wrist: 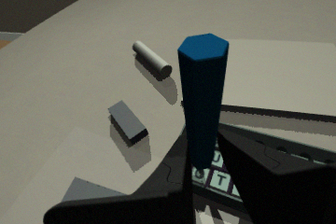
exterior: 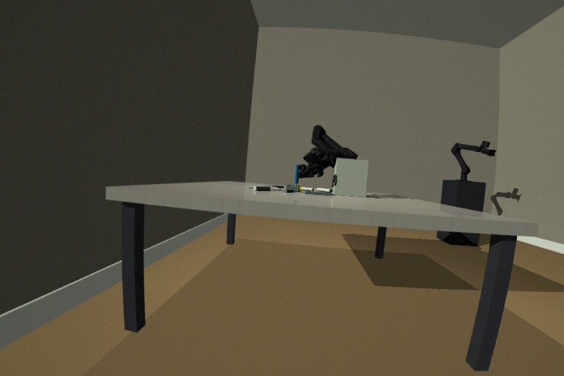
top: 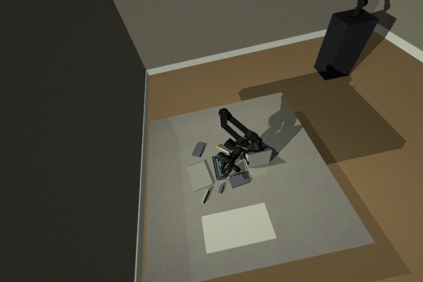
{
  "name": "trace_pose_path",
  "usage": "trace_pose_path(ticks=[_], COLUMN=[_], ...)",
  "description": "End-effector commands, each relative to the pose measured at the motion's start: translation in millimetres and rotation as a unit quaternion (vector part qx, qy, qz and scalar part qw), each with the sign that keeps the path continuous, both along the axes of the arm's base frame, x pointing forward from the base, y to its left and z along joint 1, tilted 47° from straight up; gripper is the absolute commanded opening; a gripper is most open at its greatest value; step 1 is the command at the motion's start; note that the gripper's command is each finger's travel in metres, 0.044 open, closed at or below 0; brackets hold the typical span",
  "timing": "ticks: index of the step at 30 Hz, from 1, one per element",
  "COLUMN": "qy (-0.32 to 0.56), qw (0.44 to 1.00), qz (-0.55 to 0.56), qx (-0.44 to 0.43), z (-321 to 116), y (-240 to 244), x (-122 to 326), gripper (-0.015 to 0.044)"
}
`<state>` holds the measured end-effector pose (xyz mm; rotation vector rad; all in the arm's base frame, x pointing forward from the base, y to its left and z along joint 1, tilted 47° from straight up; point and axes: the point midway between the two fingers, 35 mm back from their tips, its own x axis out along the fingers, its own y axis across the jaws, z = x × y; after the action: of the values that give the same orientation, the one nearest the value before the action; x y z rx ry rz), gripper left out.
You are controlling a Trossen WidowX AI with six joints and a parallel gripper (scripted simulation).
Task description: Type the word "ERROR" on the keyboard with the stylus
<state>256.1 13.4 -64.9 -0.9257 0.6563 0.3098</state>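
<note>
The blue hexagonal stylus (top: pixel 221 170) (exterior: pixel 296 171) (wrist: pixel 203 84) stands upright, tip down, over the keyboard (top: pixel 217 163) (exterior: pixel 291 188) (wrist: pixel 220 180). My gripper (top: pixel 222 169) (exterior: pixel 298 171) (wrist: pixel 202 139) is shut on the stylus, with one black finger on each side of it. In the wrist view the dark tip is at the O key, beside T and near U. Whether the tip presses the key is too small to tell. The fingers hide most of the other keys.
A pale flat slab (top: pixel 200 175) (wrist: pixel 283 75) lies beyond the keyboard. A white cylinder (top: pixel 205 195) (wrist: pixel 151 59), a small grey block (top: pixel 222 187) (wrist: pixel 128 121) and a larger grey block (top: pixel 239 180) lie nearby. A pale box (top: pixel 259 157) (exterior: pixel 351 177) stands by the arm's base.
</note>
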Motion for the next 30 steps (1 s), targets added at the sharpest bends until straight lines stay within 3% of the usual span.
trace_pose_path(ticks=[1,30], qy=[0.005,0.004], qw=[1.000,1.000], qz=[0.003,0.003], qx=[-0.001,-0.001], z=[-4,19], y=[-1,23], x=[-2,-2], gripper=[0.0081,0.0081])
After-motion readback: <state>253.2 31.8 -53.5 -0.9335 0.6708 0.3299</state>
